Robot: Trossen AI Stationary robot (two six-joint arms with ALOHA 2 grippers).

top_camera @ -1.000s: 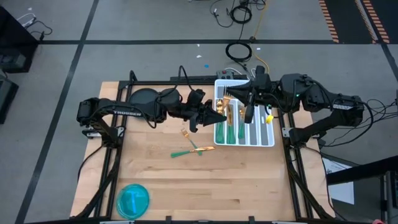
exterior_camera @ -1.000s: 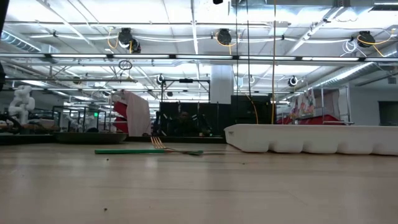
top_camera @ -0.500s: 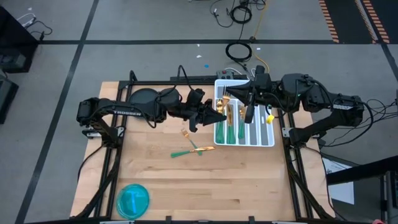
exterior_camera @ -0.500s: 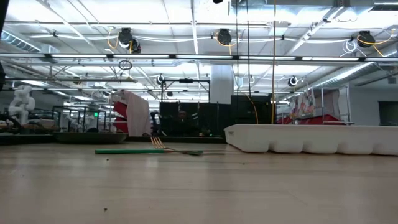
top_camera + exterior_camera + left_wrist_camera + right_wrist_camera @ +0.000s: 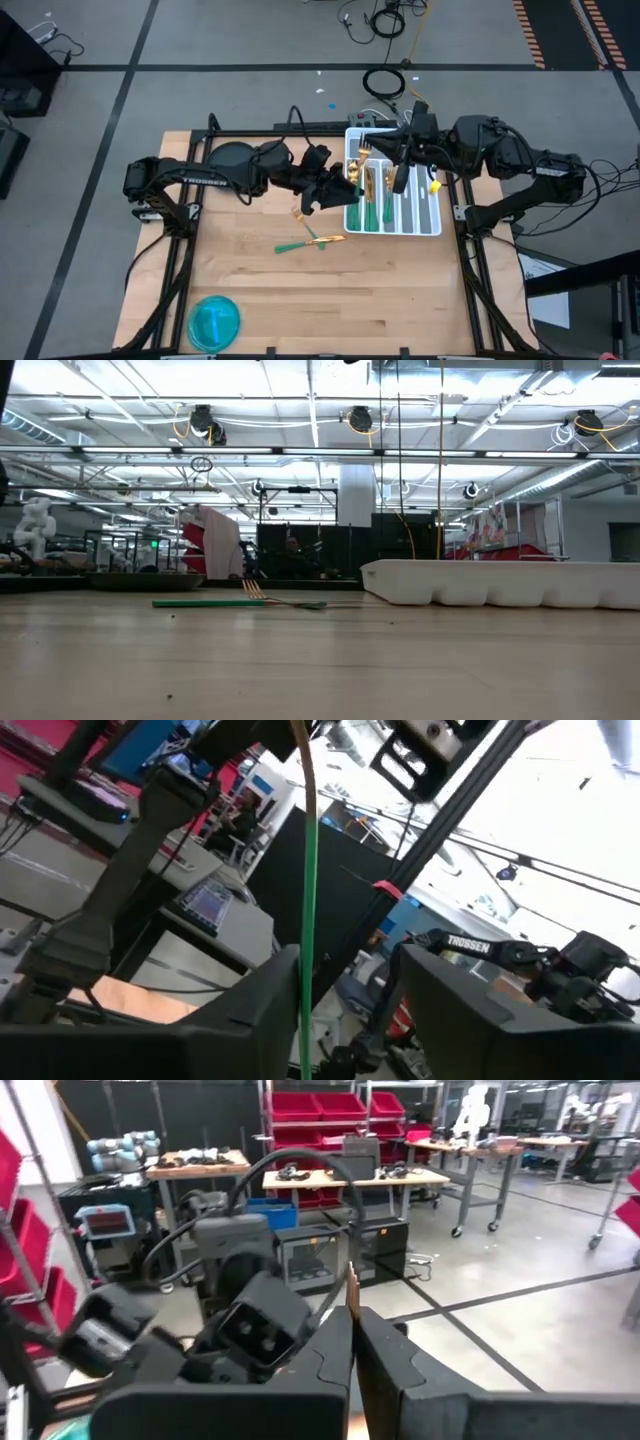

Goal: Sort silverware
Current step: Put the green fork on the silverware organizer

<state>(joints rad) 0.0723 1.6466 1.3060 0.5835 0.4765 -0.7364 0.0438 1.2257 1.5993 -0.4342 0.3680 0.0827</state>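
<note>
Beside the white tray (image 5: 432, 228), we read TROSSEN on the arm; our left gripper (image 5: 345, 190) opens around a green-handled utensil (image 5: 308, 910) lengthwise between fingers; right gripper (image 5: 377, 152) clamps its gold end above tray.

Left end effector (image 5: 345, 192): its tips are too small in the high view at frame centre to tell their gap.
Utensil in left wrist view (image 5: 308, 900): the green handle runs off the bottom edge; the head is cut off at the top.
Right end effector (image 5: 355, 1342): the thin gold piece (image 5: 352, 1295) between its fingers is too blurred to name.
White tray (image 5: 500, 582): cut off at the right edge of the low view; its contents sit hidden behind its wall.
Fork on worktop (image 5: 240, 601): its tines are too small to count.
</note>
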